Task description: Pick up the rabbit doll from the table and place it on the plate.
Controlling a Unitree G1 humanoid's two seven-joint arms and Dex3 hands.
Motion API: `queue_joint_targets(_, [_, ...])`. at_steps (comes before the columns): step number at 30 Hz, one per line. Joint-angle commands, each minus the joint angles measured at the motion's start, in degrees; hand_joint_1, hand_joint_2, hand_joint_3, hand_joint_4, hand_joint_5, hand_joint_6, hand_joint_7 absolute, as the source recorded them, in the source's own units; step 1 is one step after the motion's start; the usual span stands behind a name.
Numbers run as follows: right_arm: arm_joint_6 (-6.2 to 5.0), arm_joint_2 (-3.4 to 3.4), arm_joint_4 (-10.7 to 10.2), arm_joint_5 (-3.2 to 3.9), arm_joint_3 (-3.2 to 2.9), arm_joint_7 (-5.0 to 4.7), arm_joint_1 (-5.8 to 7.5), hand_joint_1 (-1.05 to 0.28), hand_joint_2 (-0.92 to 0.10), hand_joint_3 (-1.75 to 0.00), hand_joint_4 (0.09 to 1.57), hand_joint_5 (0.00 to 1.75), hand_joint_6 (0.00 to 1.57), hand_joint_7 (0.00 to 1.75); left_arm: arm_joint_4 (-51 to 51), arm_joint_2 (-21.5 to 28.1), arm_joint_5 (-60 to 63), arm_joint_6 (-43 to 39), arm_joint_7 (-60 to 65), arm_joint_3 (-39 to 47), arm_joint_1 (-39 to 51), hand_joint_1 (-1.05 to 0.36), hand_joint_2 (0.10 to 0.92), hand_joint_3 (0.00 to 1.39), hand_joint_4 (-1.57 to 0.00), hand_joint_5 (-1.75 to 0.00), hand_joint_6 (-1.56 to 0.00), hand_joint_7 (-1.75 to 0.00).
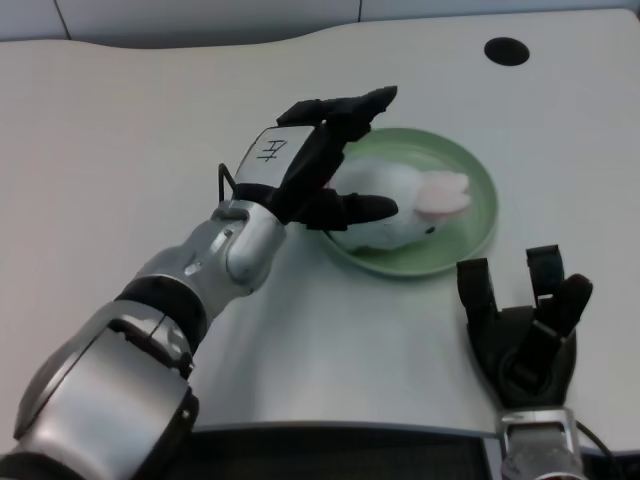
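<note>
The white rabbit doll [405,200] with pink ears lies on the pale green plate [482,215], its ears pointing right. My left hand [300,165] hovers over the plate's left rim, just left of the doll. Its fingers are stretched out and apart above the doll's back, while the thumb [362,209] lies along the doll's near side. The fingers do not close around the doll. The hand hides the doll's left end.
My right hand [525,325] hovers near the table's front edge, just below the plate, palm up with fingers raised. A black round hole [506,50] sits in the table at the far right. The front table edge [340,430] runs close below my forearms.
</note>
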Motion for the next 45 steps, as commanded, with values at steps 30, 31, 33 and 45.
queue_joint_targets(30, [2.48,-1.63,3.47,-4.49,1.28,-7.76,-5.19,-0.57,-0.92,-0.11,0.8,1.75,0.66,1.64,-7.67,-3.7,-67.42,33.67,-83.94,53.48,20.84,-0.98,0.921,0.64,0.0,0.0,0.0,0.0])
queue_joint_targets(31, [2.56,-1.64,3.49,-4.5,1.27,-7.88,-5.21,-0.57,-0.92,-0.11,0.8,1.75,0.66,1.63,-7.8,-4.05,-67.84,34.42,-84.52,53.8,21.55,-0.98,0.921,0.65,0.0,0.0,0.0,0.0])
queue_joint_targets(33, [3.0,-1.75,3.55,-4.49,1.2,-8.22,-5.25,-0.57,-0.92,-0.11,0.8,1.75,0.66,1.63,-8.1,-4.69,-68.4,35.51,-84.82,54.29,22.8,-0.98,0.921,0.67,0.0,0.0,0.0,0.0])
queue_joint_targets(45, [3.64,-2.06,3.58,-4.48,1.09,-7.89,-5.16,-0.56,-0.92,-0.11,0.8,1.75,0.68,1.59,-9.44,-5.86,-69.03,36.7,-84.85,54.89,24.81,-0.94,0.921,0.64,-0.05,-0.03,0.0,0.0])
